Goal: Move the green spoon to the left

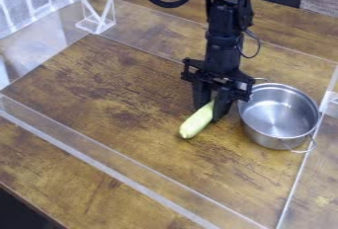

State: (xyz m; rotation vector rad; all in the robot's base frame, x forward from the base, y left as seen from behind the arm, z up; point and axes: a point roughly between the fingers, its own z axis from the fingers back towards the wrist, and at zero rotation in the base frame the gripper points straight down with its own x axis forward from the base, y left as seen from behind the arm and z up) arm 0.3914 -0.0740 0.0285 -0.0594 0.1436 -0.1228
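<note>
Only one view is given, a camera looking down across a wooden table (106, 85) fenced by low clear walls.

Near the middle of the picture the gripper (212, 106) points straight down, its black fingers drawn in narrow around the upper end of the green spoon (197, 120). That end, where the small metal bowl would be, is hidden between the fingers, so I cannot tell how much of the spoon they actually pinch; the log-like closeness of the fingers and the spoon's tilt suggest it is held. The thick yellow-green handle slants away from the gripper toward seven o'clock, its lower tip on or just above the wood.

Just beside the gripper, at about four o'clock from it, stands a round steel pot (280, 115), close to the fingers but apart from the spoon. Toward ten o'clock the table is bare wood up to a small clear stand (95, 16) in the far corner.

The risks from here, as I judge them:
- The grip sits at one end, so the heavy handle may swing or pivot and slide out during the move left.
- If the tip drags on the wood, friction could twist the spoon free.
- A low carry left could bring it up against the clear wall.
</note>
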